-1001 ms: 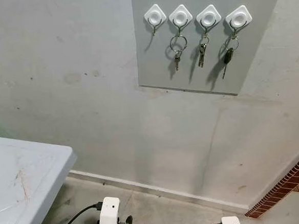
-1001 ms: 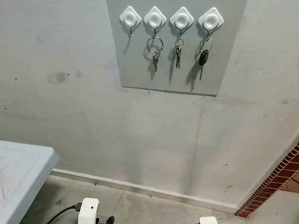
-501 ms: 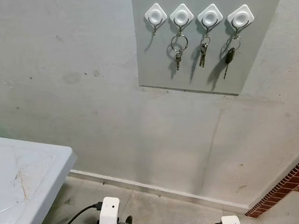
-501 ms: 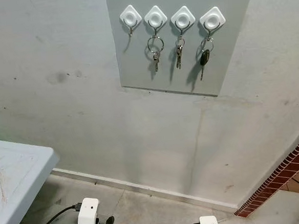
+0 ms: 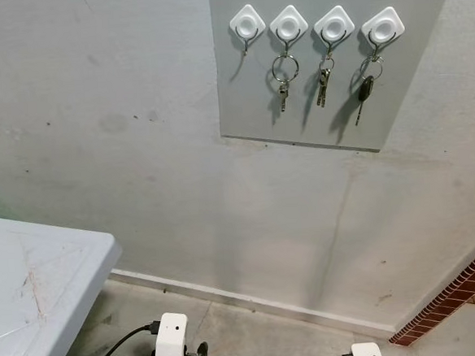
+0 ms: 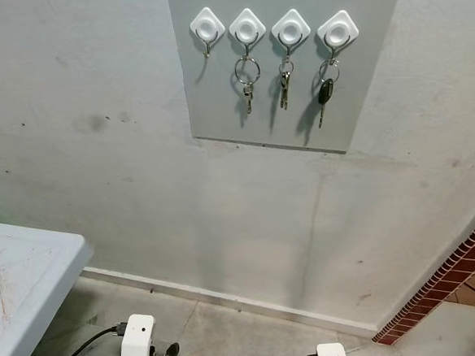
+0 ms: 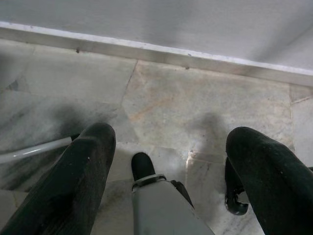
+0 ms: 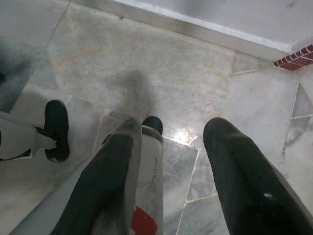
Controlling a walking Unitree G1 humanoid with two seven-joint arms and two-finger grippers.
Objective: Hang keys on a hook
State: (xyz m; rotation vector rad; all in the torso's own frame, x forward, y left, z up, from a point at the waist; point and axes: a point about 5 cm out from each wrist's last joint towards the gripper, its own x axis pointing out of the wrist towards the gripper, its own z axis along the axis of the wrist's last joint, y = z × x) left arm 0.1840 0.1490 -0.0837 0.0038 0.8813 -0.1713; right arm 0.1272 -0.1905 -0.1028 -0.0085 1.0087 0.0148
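Observation:
Four white hooks sit in a row on a grey panel (image 5: 249,104) high on the wall. The leftmost hook (image 5: 246,22) is bare. A key ring with a small key (image 5: 284,70) hangs from the second hook, a bunch of keys (image 5: 322,81) from the third, and a black-headed key (image 5: 363,89) from the fourth. Both arms hang low over the floor, far beneath the panel. My left gripper (image 7: 171,134) is open with nothing between its fingers. My right gripper (image 8: 173,125) is likewise open and empty.
A pale blue-grey table (image 5: 40,273) juts in at the left. A white skirting strip (image 5: 254,299) runs along the wall's foot above a stone-tiled floor (image 8: 161,63). Red brickwork (image 5: 461,289) borders the lower right. My own foot (image 7: 143,165) shows below the left gripper.
The camera has shifted very slightly, so the panel sits a touch to the right. The keys, hooks and both arms are otherwise as before.

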